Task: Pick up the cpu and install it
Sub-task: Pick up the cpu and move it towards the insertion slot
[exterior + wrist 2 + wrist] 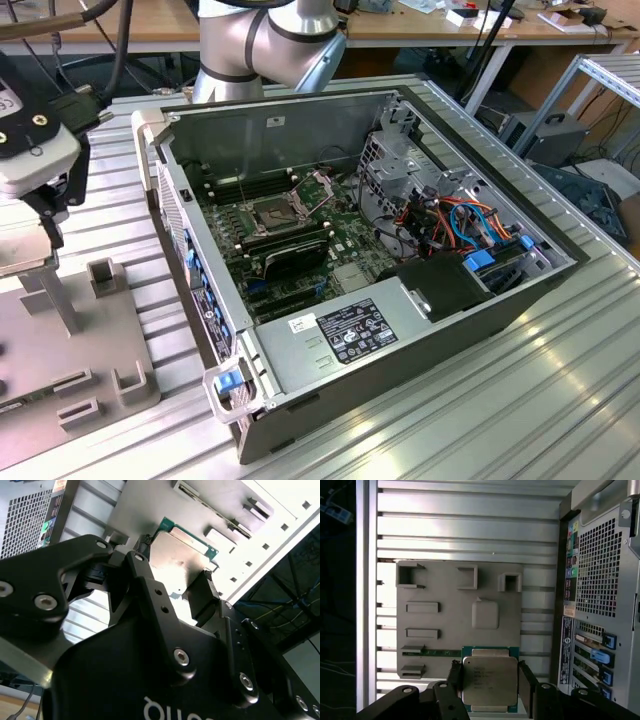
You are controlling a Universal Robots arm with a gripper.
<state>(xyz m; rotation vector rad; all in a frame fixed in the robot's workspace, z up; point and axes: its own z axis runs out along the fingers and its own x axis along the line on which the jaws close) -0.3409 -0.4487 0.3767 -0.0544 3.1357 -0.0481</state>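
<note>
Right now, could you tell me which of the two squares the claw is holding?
The cpu, silver-topped with a green rim, clamped in the claw; the plain grey square pad lies bare on the fixture plate.

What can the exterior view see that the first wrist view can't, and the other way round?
Exterior view: the robot arm, plus the motherboard and orange and blue cables inside the computer case.

First wrist view: the cpu, silver top up, held by the tool over the grey plate.

Both: the case itself, the grey plate with its little holders, and the ribbed metal table.
</note>
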